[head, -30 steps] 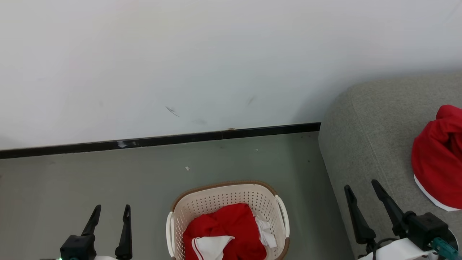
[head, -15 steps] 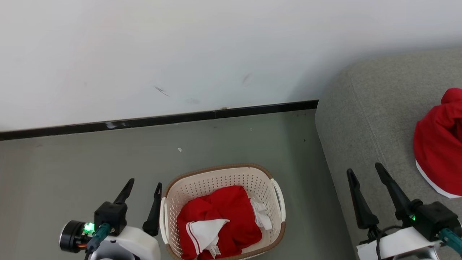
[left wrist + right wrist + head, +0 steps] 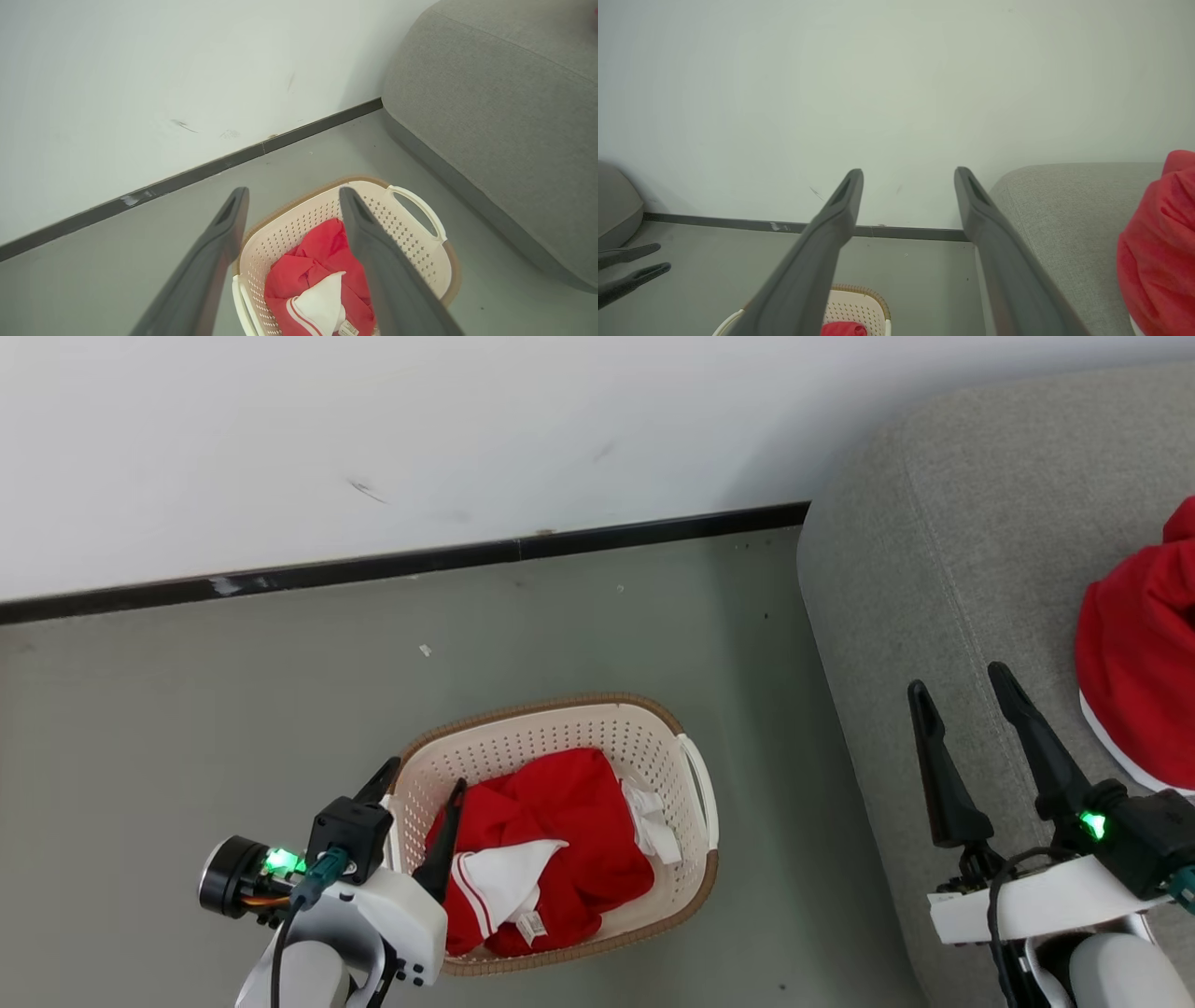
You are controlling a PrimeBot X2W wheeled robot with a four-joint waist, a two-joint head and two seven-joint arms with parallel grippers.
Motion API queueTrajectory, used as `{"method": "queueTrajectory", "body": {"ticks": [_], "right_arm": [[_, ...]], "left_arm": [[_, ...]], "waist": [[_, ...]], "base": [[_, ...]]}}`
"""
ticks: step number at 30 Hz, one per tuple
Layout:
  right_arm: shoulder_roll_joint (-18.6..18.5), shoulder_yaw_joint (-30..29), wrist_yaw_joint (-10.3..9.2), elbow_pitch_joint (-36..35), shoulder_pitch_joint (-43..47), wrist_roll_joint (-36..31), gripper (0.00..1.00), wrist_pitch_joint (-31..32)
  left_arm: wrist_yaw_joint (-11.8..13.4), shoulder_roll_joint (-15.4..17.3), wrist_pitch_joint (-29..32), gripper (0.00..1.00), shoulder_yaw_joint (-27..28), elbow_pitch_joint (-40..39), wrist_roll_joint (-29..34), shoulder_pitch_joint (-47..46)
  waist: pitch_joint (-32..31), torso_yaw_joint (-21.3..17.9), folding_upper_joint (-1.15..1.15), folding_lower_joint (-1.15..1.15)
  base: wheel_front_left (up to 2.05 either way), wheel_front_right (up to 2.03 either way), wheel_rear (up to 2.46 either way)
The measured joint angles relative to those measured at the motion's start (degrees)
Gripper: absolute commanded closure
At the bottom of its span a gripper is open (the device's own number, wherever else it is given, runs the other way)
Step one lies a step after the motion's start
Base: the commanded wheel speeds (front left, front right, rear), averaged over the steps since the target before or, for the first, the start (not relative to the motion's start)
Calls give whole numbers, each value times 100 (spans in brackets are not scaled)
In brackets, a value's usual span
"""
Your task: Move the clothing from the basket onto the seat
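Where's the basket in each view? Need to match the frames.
Head view: basket at lower centre, left of the sofa.
Left wrist view: basket at bottom centre, its near end cut off by the picture's edge.
Right wrist view: basket at the bottom edge, left of centre, mostly cut off.
Shared landmark: the dark baseboard running along the wall behind the basket.

No writing can be read anywhere. A small white tag (image 3: 531,926) lies on the red clothing (image 3: 569,803) in the basket (image 3: 560,733). It carries dark print, but that print is too small to make out.
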Motion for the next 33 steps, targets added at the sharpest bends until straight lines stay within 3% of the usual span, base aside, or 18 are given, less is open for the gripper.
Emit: {"method": "queueTrajectory", "body": {"ticks": [21,33], "right_arm": [[-2,-45,0,-259,-754,188,0,0],[-2,15,0,-360,-1210,401,0,-1]], "left_arm": [[-312,-90,314,0,-646,1160,659,-1269],[-512,100,474,0,-1026,1729,1199,-1790]], "waist": [[1433,-467,0,0],[2110,-757,0,0]], "base": [[0,0,0],[0,0,0]]}}
